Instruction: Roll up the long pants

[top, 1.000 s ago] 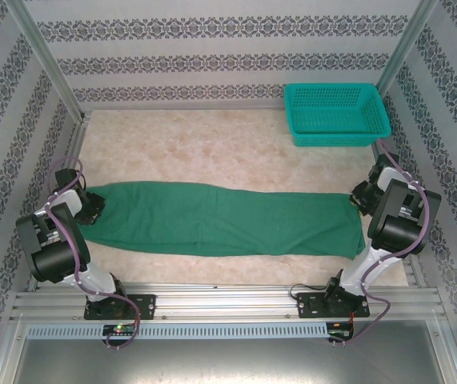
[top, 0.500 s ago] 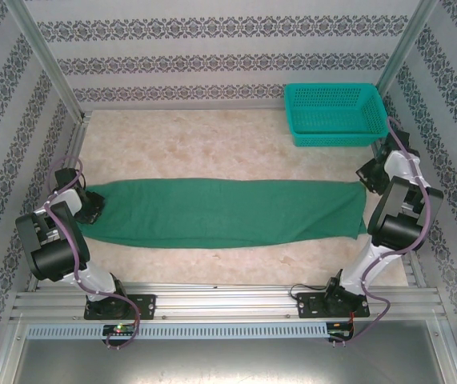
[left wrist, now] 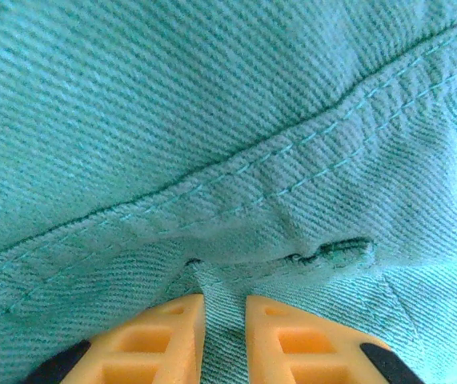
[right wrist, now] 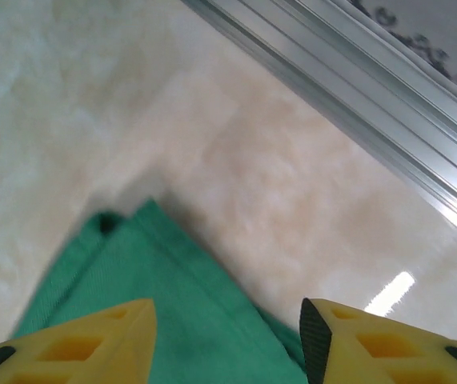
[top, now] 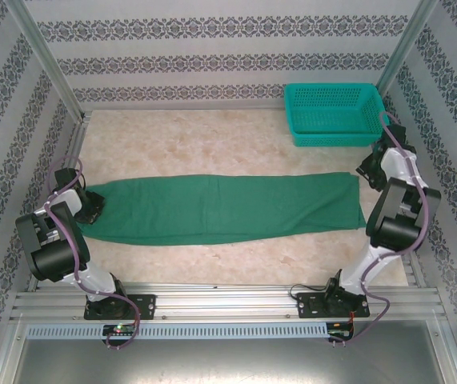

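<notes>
Long pants (top: 228, 210) are lying flat, stretched left to right across the table (top: 212, 140), toward its near side. Left gripper (left wrist: 224, 302) is pinching a fold of cloth at the left end, fingers almost together. Right gripper (right wrist: 226, 316) is hanging over the right-end corner, fingers spread wide, gripping nothing. Basket (top: 336, 112) is sitting in the far right corner, apart from the pants.
</notes>
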Controlling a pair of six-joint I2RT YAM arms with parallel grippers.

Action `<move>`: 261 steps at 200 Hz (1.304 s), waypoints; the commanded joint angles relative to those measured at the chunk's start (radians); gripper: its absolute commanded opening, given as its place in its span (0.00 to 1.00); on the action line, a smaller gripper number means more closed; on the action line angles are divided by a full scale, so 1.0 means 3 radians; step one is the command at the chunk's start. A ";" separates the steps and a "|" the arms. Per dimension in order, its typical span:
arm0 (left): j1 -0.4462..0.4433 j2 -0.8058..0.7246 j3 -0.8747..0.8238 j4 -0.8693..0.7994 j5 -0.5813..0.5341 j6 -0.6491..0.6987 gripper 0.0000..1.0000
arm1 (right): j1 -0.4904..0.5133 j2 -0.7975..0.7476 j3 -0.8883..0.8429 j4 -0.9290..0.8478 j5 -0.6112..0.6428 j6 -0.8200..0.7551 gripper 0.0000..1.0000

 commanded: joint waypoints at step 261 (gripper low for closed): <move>0.0078 0.0137 -0.0003 0.0079 0.0134 0.0031 0.22 | 0.0285 -0.0446 -0.1476 -0.0274 -0.0190 -0.0113 0.41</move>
